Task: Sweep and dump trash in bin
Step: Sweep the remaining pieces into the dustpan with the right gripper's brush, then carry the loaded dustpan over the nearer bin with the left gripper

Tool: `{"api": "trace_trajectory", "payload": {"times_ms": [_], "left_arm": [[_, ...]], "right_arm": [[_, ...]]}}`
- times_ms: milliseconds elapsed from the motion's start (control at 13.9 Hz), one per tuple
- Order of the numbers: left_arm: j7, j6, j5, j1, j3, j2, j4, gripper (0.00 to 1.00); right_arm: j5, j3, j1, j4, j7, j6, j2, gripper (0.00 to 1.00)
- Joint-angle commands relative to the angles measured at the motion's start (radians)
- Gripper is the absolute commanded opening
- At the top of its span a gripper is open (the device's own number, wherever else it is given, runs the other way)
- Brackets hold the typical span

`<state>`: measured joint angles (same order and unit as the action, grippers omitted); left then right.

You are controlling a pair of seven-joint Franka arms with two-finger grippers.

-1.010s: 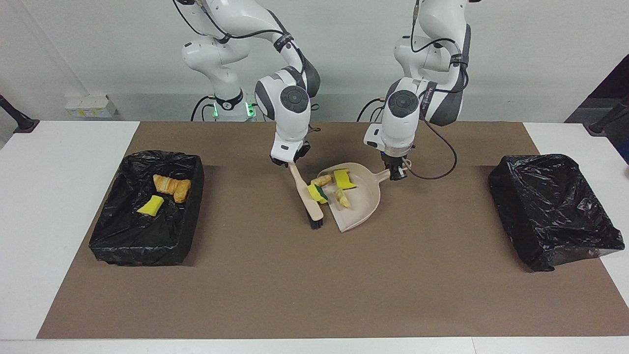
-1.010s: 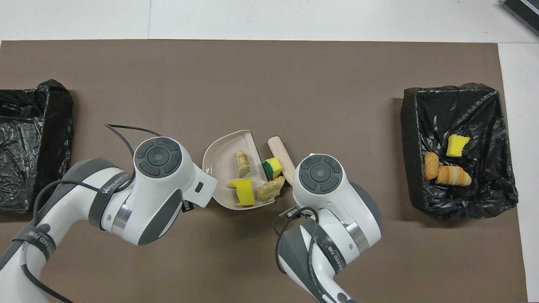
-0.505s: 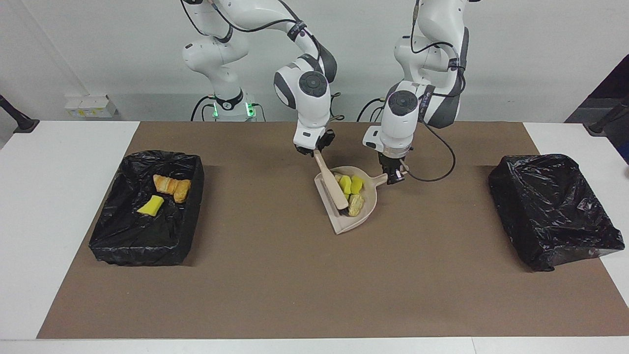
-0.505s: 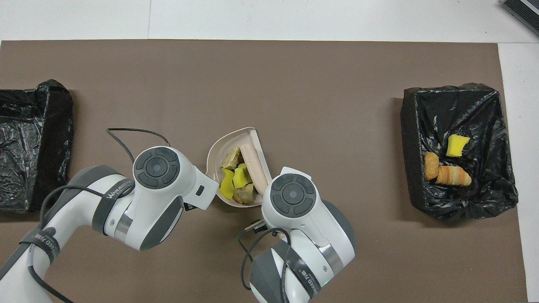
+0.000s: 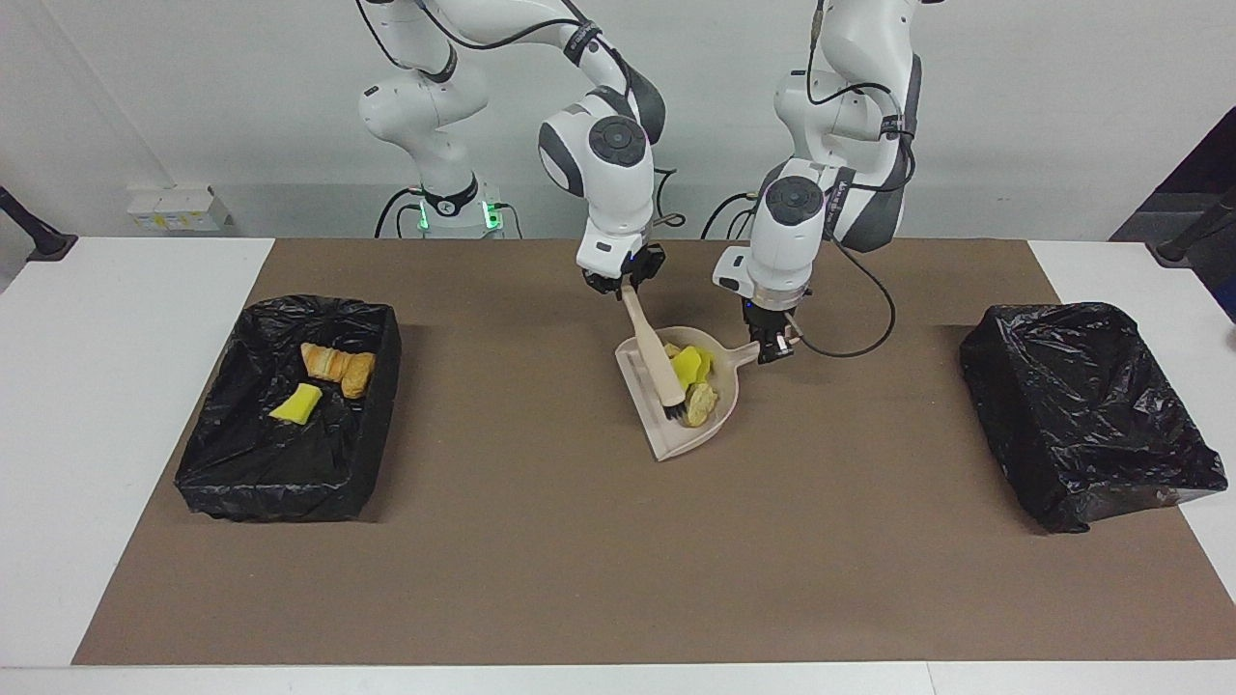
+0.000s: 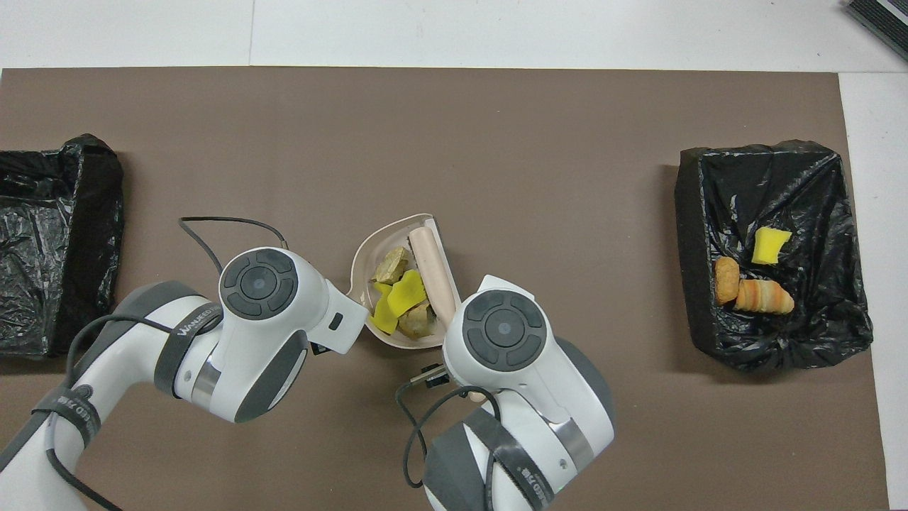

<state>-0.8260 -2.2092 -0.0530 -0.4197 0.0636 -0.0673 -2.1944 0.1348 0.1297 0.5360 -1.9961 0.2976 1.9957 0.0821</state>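
A beige dustpan (image 5: pixel 679 439) rests on the brown mat between the two arms, and my left gripper (image 5: pixel 775 349) is shut on its handle. Inside the pan lies trash: yellow sponge chunks (image 5: pixel 688 365) and two golden-brown bread pieces (image 5: pixel 700 398), bunched near the handle end. My right gripper (image 5: pixel 626 286) is shut on the handle of the beige brush (image 5: pixel 655 357), whose dark bristles (image 5: pixel 673 413) stand in the pan beside the pile. From overhead the dustpan (image 6: pixel 365 250), the trash (image 6: pixel 404 292) and the brush (image 6: pixel 434 266) show, while both grippers are hidden under the wrists.
A black-lined bin (image 5: pixel 270 487) at the right arm's end of the table holds bread pieces (image 5: pixel 338 365) and a yellow sponge (image 5: pixel 296 403); overhead it is the bin (image 6: pixel 691 270). A second black-lined bin (image 5: pixel 1091 405) stands at the left arm's end.
The brush swept the loose pieces from the pan's mouth into the dustpan toward its handle. The right gripper then rose slightly. The pan turned a little under the left gripper.
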Motion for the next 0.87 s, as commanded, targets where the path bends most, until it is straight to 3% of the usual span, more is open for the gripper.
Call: {"api": "trace_trajectory", "payload": {"times_ms": [0,433,794], "left_arm": [[-0.071,-0.027,0.054,0.022,-0.005,0.009,-0.011,0.00],[-0.152,-0.113,0.140,0.094,-0.005,-0.005,-0.002,0.00],[-0.326,0.103,0.167,0.226,-0.007,-0.025,0.178,0.00]], "right_arm": [[0.000,0.004,-0.045,-0.010,0.014,-0.061,-0.076,0.00],[-0.041,0.005,-0.054,-0.010,0.100,-0.071,-0.104,0.00],[-0.047,0.011,-0.050,-0.010,0.138,-0.058,-0.104,0.00]]}}
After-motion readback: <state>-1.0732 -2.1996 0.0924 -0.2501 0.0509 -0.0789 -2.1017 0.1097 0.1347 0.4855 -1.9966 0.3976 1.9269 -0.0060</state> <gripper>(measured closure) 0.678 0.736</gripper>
